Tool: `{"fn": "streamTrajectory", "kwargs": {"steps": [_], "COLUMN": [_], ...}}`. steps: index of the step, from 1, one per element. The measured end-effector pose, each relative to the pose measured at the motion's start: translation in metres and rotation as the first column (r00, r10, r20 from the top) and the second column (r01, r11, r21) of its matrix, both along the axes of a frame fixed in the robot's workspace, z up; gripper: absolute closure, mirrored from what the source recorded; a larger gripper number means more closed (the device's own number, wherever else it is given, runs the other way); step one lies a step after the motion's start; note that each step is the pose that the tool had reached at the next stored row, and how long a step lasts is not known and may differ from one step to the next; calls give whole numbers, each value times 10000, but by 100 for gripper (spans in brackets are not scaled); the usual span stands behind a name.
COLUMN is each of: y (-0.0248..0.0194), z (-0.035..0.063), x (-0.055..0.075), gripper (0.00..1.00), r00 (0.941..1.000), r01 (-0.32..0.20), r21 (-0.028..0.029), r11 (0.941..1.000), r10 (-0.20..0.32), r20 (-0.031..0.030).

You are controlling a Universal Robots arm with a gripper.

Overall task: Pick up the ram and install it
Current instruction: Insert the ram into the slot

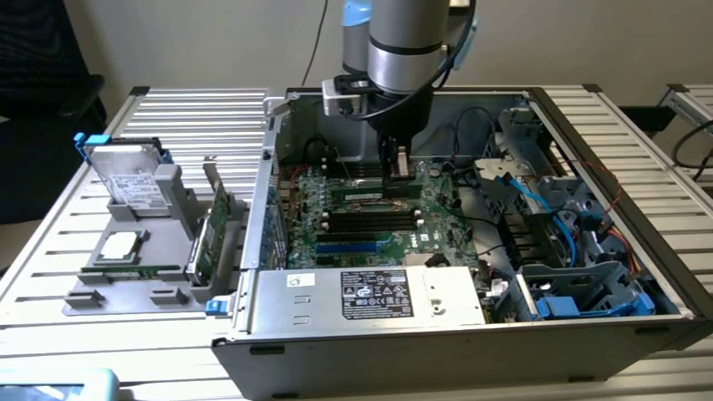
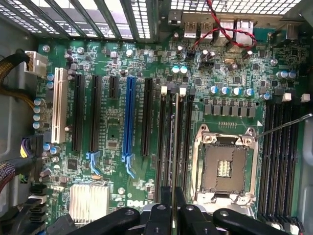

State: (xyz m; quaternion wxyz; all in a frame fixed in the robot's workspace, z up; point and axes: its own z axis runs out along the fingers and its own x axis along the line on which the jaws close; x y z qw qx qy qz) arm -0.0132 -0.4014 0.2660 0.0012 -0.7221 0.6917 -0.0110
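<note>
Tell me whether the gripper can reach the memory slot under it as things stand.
Probably yes. The gripper, its fingers shut on the ram, hangs right over the black memory slots beside the CPU socket, and no cable or card crosses them.

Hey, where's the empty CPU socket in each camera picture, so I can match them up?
Exterior view: the CPU socket sits mid-case, between two banks of black slots.
Wrist view: the CPU socket is the silver-framed square beside the slots the gripper is over; the gripper holds the ram edge-on.
Shared landmark: the blue slot.
</note>
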Motion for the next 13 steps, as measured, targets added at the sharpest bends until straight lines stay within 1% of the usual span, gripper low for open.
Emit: {"fn": "streamTrajectory", "kwargs": {"steps": [3,4,6,10,11,13], "y": [0,0,0,1,1,1], "z": [-20,-24,-28,-41,-47,-56], "x": [-10,-10,-10,-11,-11,-11], "gripper": [86,86,86,86,86,86], "r00": [10000,10000,10000,10000,10000,10000], "r01": [-1,-2,-5,-5,-5,8], "r21": [-25,-41,-107,-126,-138,-146], "r11": [10000,10000,9999,9999,9999,9999], "r10": [1,2,5,5,5,-8], "r20": [0,0,-1,-1,-10,-58]}}
